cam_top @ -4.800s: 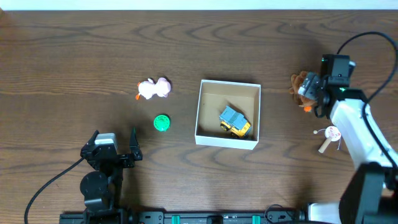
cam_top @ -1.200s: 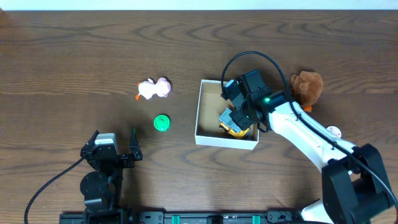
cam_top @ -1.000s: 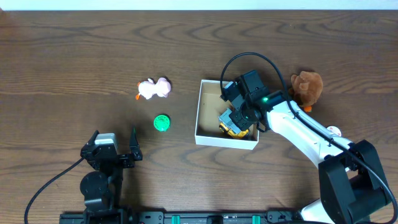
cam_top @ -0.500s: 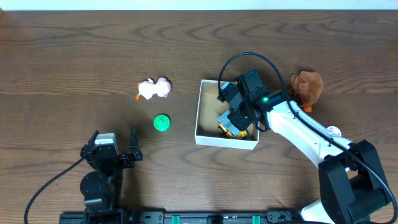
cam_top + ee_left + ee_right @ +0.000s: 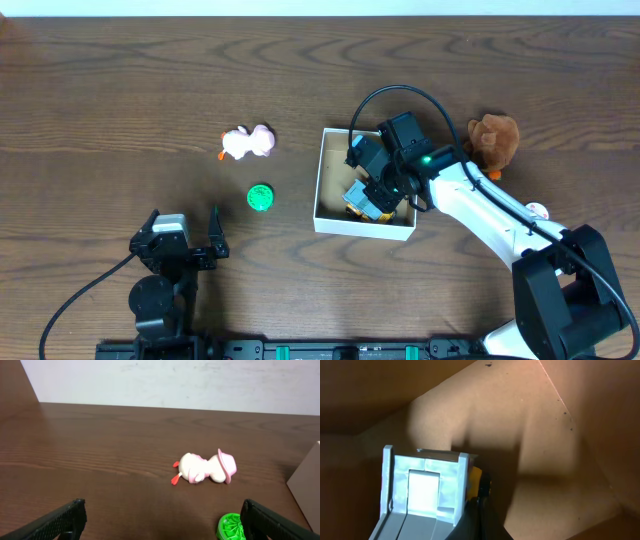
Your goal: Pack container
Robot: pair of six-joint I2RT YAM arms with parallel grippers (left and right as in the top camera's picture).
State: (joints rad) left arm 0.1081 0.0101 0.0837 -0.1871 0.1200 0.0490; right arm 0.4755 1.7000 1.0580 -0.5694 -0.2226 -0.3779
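Note:
The container [image 5: 365, 228], a white box with a brown inside [image 5: 550, 445], sits right of the table's middle. A grey and yellow toy truck [image 5: 360, 199] lies in it, seen close up in the right wrist view [image 5: 422, 492]. My right gripper [image 5: 386, 180] is down inside the box, shut, its fingertips [image 5: 479, 506] pressed together against the truck's right side with nothing between them. My left gripper [image 5: 185, 225] rests open near the front left edge, empty [image 5: 162, 520].
A pink toy [image 5: 248, 143] and a green disc [image 5: 260, 197] lie left of the box; both show ahead of the left gripper, pink toy [image 5: 205, 468], disc [image 5: 231, 527]. A brown plush [image 5: 493, 140] sits right of the box. A small white piece [image 5: 537, 211] peeks past the right arm.
The right gripper, shut, has shifted left inside the box, and the truck has slid left with it. The left arm has not moved.

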